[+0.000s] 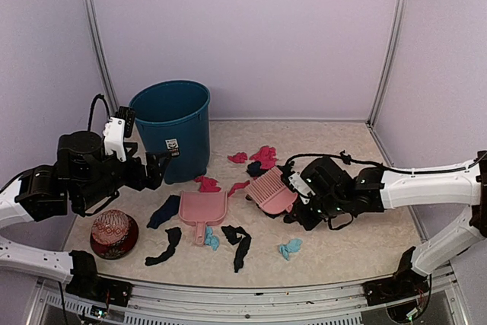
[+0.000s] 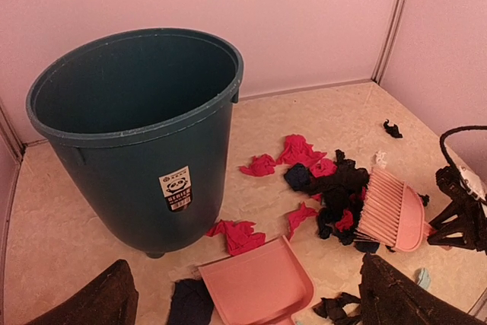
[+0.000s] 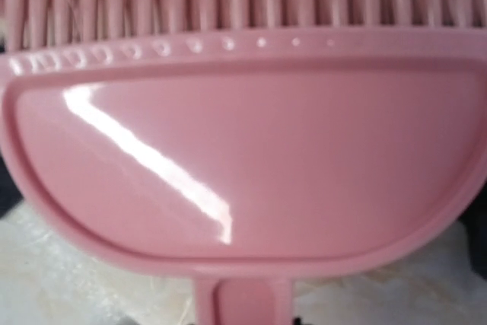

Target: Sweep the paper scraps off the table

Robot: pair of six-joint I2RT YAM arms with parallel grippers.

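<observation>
Right wrist: glossy ribbed brush (image 3: 243, 165) (pink), marbled table (image 3: 68, 294).

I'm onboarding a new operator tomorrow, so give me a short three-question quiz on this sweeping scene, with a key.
1. What colour is the paper scrap lying between the blue bin and the dustpan?
2. True or false: the left gripper holds the dustpan.
3. The right gripper is at the handle of: A the dustpan, B the brush, C the blue bin.
Key: 1 magenta-red; 2 false, it is open, beside the blue bin; 3 B.
</observation>
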